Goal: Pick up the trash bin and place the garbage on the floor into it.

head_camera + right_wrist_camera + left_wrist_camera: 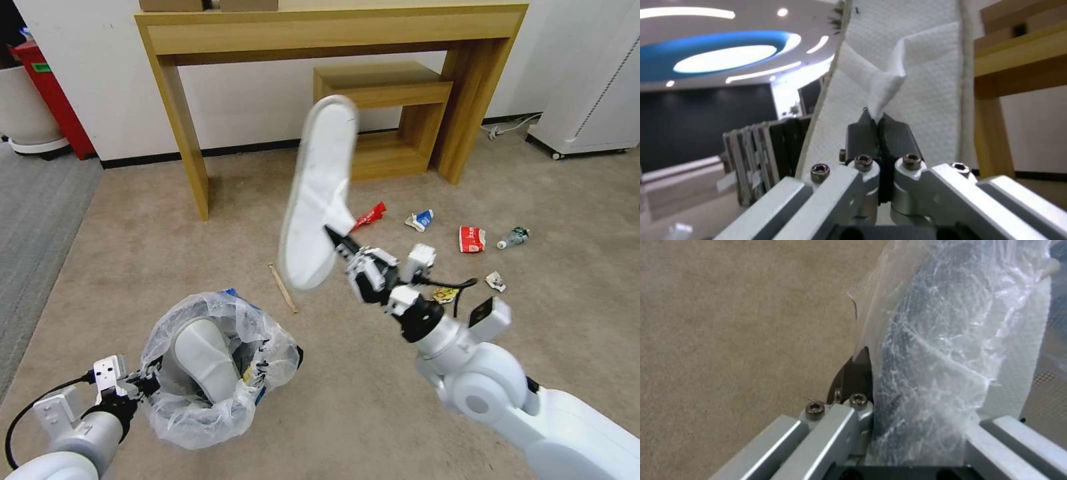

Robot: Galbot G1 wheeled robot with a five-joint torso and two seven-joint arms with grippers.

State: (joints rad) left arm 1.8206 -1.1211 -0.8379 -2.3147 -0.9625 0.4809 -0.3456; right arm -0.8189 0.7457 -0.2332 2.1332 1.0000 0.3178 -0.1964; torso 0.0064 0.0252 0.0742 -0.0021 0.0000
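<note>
**Above the carpet: one slipper held up, one in the bin**

Above the beige floor [167,253], the right hand [331,233] holds one white slipper [319,193] in the air, its two black fingers [862,133] pressed together on a pinched fold of the slipper's fabric upper. The slipper stands nearly upright, sole side toward the desk [333,27] at the wall.

Low on the robot's left, the left hand [148,385] is clamped on the rim of the trash bin [213,373], with the translucent bag liner [942,356] caught between its fingers. The bin tilts toward the camera. A second white slipper [203,360] stands inside it, so two slippers are counted in all.

On the floor lie seven loose pieces: one wooden stick [283,288] just beyond the bin, one red wrapper [369,215] beside the raised slipper, one blue-white carton [419,219], one red pack [471,239], one clear bottle [513,237], one small white scrap [495,281], and one yellow wrapper [444,294] partly hidden behind the right arm.
</note>
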